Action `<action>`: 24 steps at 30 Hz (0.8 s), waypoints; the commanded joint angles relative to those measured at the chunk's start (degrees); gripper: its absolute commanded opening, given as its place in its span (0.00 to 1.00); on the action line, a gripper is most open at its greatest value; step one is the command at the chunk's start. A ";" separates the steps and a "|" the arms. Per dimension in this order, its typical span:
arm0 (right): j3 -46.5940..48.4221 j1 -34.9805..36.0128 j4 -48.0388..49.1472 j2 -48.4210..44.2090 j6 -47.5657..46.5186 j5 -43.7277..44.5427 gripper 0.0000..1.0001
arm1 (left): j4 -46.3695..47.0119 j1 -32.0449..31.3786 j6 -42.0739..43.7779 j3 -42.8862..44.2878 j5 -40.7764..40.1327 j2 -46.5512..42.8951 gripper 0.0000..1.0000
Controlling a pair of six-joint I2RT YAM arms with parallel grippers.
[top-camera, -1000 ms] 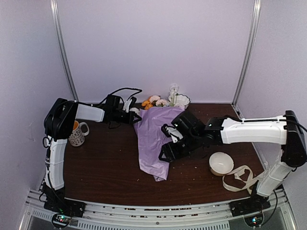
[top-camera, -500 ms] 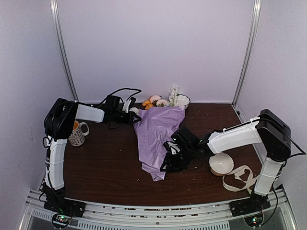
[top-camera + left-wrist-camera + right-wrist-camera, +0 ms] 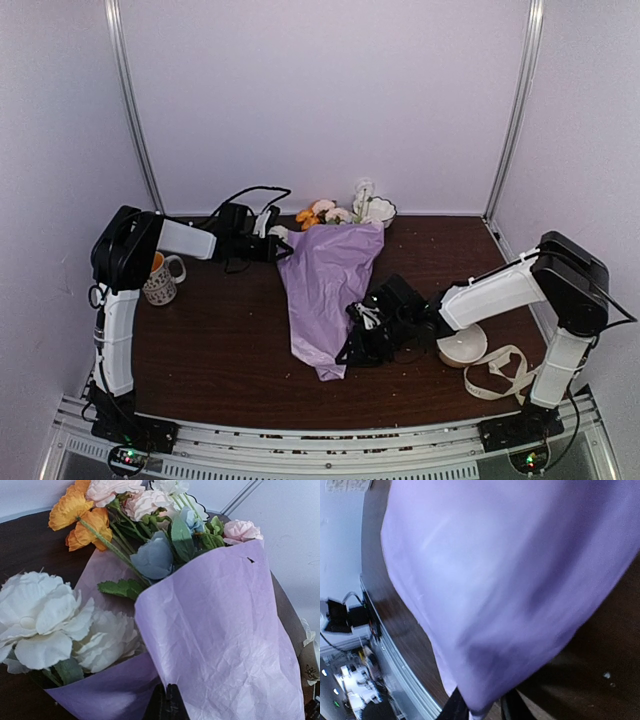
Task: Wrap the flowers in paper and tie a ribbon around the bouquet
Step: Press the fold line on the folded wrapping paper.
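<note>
Lilac paper (image 3: pixel 510 580) fills view, blurred; lower edge between right claw (image 3: pixel 482 707) fingers; dark table (image 3: pixel 600 645) beneath.

purple bouquet (image 3: pixel 328 290) lies flat (blooms (image 3: pixel 330 212) far end).

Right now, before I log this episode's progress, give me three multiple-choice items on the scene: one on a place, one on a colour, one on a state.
1. The ribbon lies: A at the table's far left; B in its middle; C at its near right.
2. The paper's outer side is: A lilac-purple; B green; C yellow.
3. The left gripper is: A open; B shut on the paper's edge; C holding the ribbon.

C, its loops lie in that corner. A, purple shows in every view. B, its fingers pinch the edge beside the flowers.
</note>
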 commanded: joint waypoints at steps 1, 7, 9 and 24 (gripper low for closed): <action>-0.92 -0.88 -5.33 -4.90 -3.73 -2.77 0.32 | 3.61 1.25 -0.50 -0.14 -0.62 0.25 0.00; 7.73 -12.37 -19.32 -10.78 -13.69 1.60 0.52 | 3.82 1.30 -0.40 -0.12 0.89 0.56 0.00; 13.29 -16.35 -23.90 -9.45 -16.41 3.98 0.56 | 3.87 1.32 -0.39 0.03 1.28 0.71 0.00; 43.84 -32.28 -19.64 16.91 -15.09 5.57 0.65 | 2.84 1.79 -1.39 2.16 2.99 2.40 0.00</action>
